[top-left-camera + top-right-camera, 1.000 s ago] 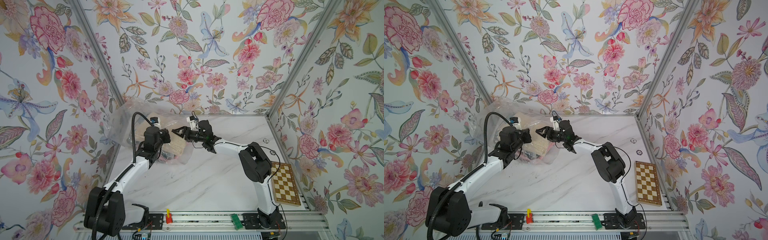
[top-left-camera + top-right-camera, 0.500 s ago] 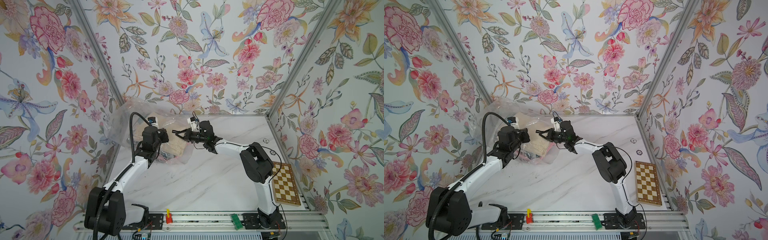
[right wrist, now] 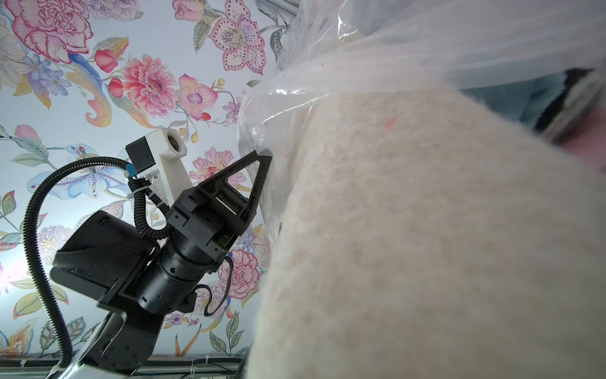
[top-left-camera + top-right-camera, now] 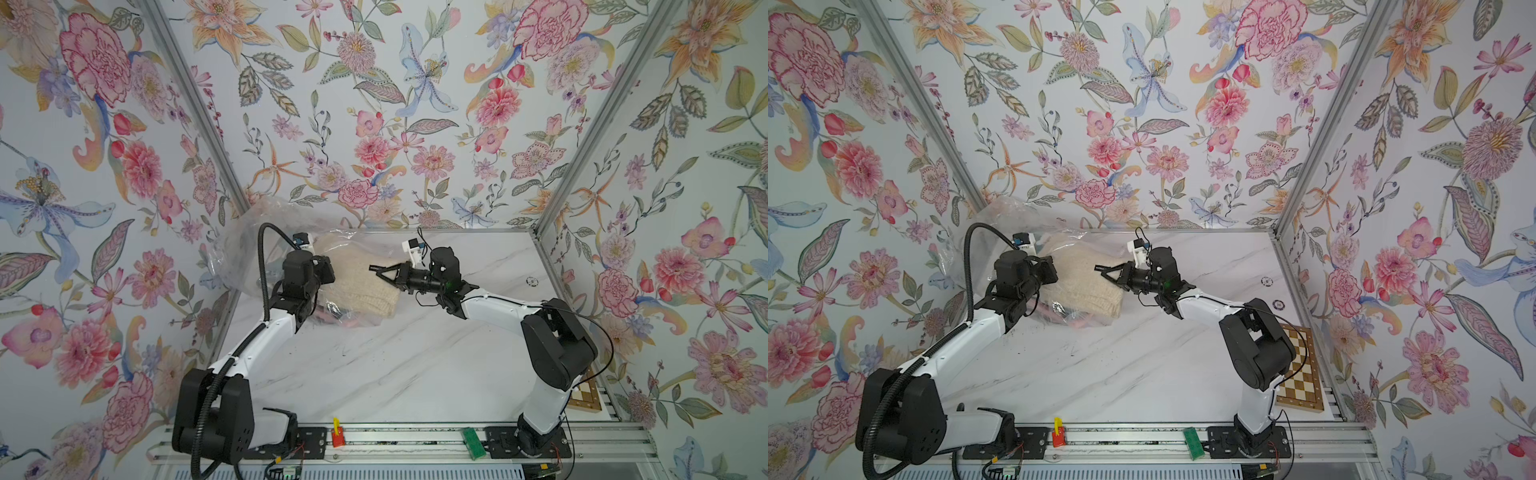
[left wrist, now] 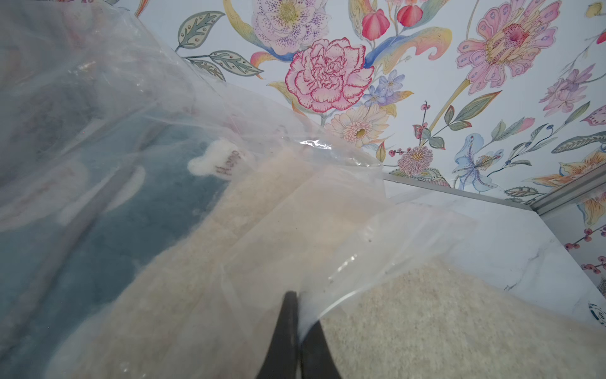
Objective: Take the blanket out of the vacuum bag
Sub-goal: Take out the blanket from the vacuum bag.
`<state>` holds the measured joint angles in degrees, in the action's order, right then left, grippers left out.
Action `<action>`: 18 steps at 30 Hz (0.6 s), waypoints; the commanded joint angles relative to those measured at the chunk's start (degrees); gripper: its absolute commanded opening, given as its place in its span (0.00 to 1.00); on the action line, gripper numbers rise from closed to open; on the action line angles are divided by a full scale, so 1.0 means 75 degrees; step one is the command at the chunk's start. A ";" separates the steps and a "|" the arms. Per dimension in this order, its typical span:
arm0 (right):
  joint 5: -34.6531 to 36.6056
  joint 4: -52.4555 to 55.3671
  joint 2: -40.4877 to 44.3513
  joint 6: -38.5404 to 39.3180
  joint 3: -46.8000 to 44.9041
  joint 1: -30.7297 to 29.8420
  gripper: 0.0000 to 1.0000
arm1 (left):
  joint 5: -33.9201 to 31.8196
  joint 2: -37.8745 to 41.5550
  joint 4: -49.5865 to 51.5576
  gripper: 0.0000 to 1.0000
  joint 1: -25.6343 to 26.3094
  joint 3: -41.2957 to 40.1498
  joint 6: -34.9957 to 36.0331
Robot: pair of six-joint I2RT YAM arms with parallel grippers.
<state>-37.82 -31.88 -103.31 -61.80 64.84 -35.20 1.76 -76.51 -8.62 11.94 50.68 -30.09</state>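
Bag update: the vacuum bag [image 4: 243, 245] is bunched up in the far left corner of the marble worktop [image 4: 395, 365], a bit left of centre in both top views. It's crinkly clear plastic, puffed up against the flowery wall [image 4: 374, 124].

The cream blanket [image 4: 361, 286] is only partly inside. Its rounded end pokes out of the bag's mouth toward the middle of the frame, with loose film draped over its top. A second, teal blanket [image 5: 108, 223] sits deeper in the bag. It shows through the plastic in the left wrist view and has a little white label [image 5: 214, 160] on it.

The left pincer [image 5: 292, 300] is closed with a fold of the bag's film pinched between its tips, right at the open edge above the cream blanket. The right wrist view shows the same thing from the side, with that pincer's tip pressed into the plastic.

The right pincer [image 4: 371, 268] comes in from the right of the frame with its jaws shut. Its tips sit right at the end of the cream blanket, where the film lies over it. Whether it has actually caught film or wool, can't tell from these angles.

A wooden chessboard [image 4: 1302, 374] lies at the lower right edge of the worktop, well apart from all this.
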 commanded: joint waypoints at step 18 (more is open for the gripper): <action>-0.0750 0.2475 0.1988 0.0966 -0.0494 0.1271 0.00 | 0.0116 0.0075 -0.0240 0.00 -0.0160 -0.0053 -0.0067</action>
<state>-41.01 -16.82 -90.26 -57.52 60.97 -26.37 2.74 -76.51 -8.78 11.88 50.65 -30.09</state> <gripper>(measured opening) 0.079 0.047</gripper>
